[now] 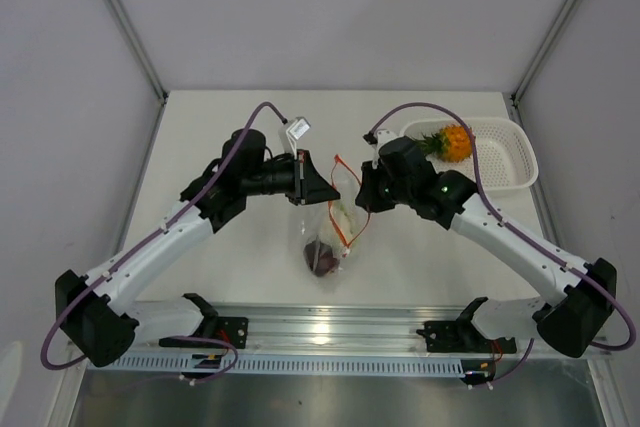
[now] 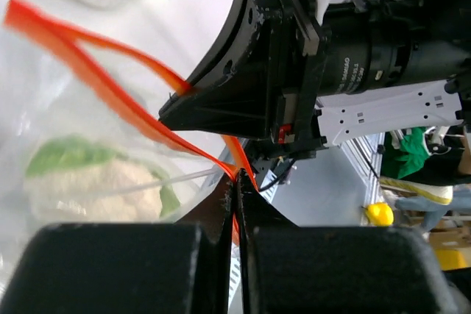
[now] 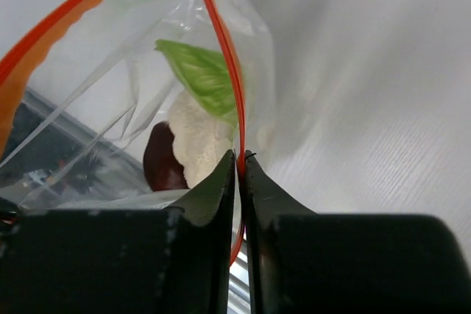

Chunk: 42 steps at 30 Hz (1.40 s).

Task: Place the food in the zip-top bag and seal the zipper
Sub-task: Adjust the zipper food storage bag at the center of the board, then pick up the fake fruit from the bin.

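Clamped on the zipper [image 3: 221, 42] with left gripper [image 2: 235, 182] and right gripper [image 3: 241, 158].
Both pairs of fingers pressed together on the red-orange strip, at opposite sides of the parted mouth of the zip-top bag [image 1: 335, 232]. Inside the bag: white and pale-green vegetable piece [image 3: 195, 137] nearer the mouth, dark red-purple fruit [image 1: 321, 255] at the bottom. Well apart, in the white basket [image 1: 510, 172]: pineapple [image 1: 452, 142].

Bright even light; rail [image 1: 320, 335] glare; near zipper [image 2: 44, 27] blurred
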Each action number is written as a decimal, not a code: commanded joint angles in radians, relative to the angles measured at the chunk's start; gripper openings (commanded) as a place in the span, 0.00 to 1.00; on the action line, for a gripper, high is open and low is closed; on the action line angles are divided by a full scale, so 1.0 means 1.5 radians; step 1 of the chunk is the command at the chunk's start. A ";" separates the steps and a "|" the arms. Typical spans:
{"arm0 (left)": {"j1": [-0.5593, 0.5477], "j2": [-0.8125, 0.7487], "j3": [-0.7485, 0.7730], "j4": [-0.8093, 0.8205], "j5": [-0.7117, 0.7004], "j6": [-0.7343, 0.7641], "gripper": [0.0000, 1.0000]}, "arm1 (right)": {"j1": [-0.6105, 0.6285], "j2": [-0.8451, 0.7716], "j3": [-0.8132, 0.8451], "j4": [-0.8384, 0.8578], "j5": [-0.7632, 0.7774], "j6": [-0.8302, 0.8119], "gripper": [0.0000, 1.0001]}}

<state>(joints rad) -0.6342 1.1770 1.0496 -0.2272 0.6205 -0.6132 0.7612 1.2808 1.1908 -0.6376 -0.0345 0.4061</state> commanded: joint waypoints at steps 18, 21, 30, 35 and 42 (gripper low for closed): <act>0.014 -0.018 -0.038 0.023 -0.036 0.027 0.01 | -0.070 0.032 0.202 -0.057 0.117 -0.059 0.68; 0.017 -0.017 -0.050 0.031 -0.033 0.023 0.01 | -0.091 0.046 0.236 -0.063 0.133 -0.069 0.74; 0.020 -0.048 -0.084 0.051 -0.032 0.014 0.01 | -0.215 0.118 0.315 -0.059 0.224 -0.080 0.78; 0.022 -0.061 -0.097 0.059 -0.028 0.014 0.01 | -0.279 0.157 0.316 -0.031 0.288 -0.120 0.78; 0.023 -0.068 -0.131 0.100 -0.015 0.003 0.00 | -0.315 0.297 0.336 -0.015 0.380 -0.242 0.81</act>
<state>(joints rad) -0.6060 1.0977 0.8726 -0.1532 0.5770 -0.5949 0.2974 1.6344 1.6501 -0.6979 0.4316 0.1669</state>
